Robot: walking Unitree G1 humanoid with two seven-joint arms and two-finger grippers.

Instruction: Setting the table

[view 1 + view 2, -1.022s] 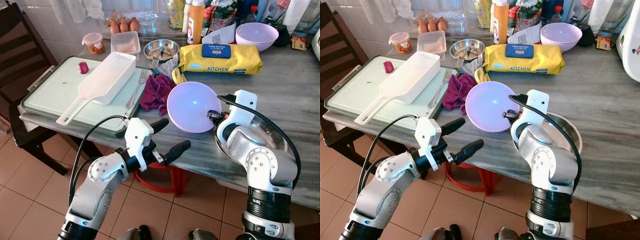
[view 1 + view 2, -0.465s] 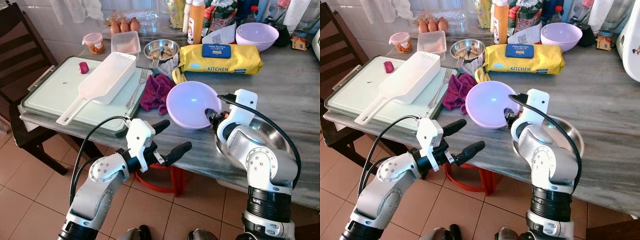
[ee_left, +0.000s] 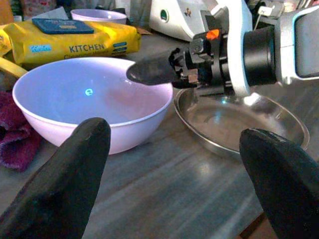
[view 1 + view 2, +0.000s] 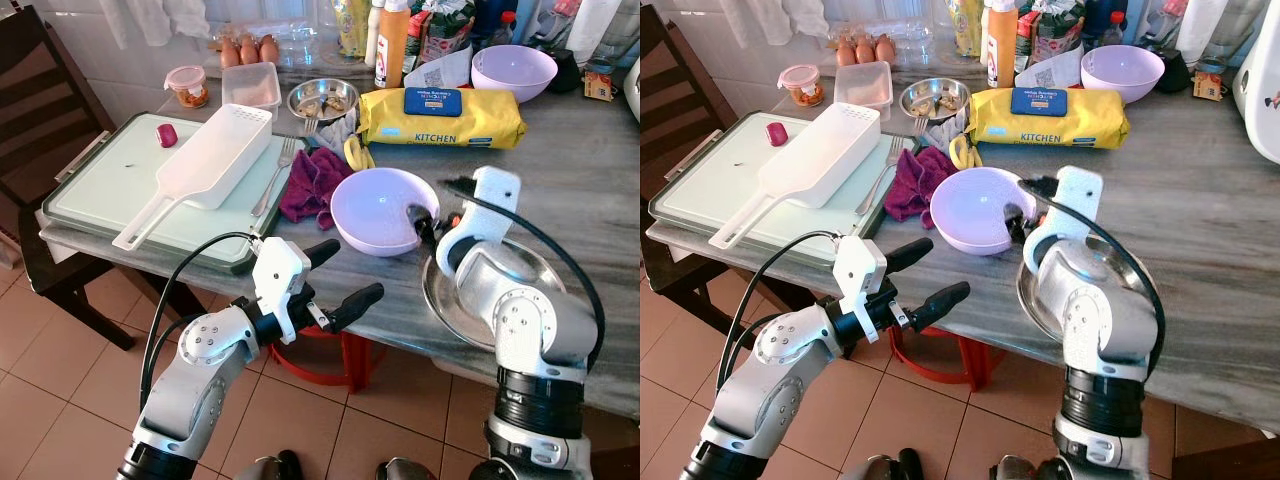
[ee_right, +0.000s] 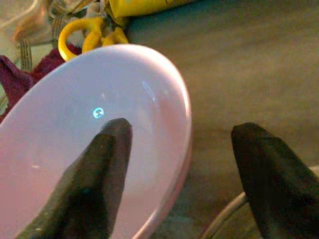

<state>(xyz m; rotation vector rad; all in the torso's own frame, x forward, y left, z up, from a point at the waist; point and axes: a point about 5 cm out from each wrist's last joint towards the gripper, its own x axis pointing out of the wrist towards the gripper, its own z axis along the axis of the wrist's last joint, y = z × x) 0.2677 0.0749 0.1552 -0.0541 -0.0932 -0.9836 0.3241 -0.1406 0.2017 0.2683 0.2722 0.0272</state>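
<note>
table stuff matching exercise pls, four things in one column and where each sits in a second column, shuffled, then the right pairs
Things:
1. lilac bowl
2. steel plate
3. white scoop
4. yellow packet

Places:
A. lying on the pale cutting board
B. far side of the table, marked KITCHEN
C. at the table's near edge, under the right arm
D. upright beside the maroon cloth, right gripper straddling its rim

Pairs: 1-D, 2-C, 3-A, 4-B

Glossy plastic lilac bowl, shiny steel plate, matt grey stone-look table, maroon cloth.
</note>
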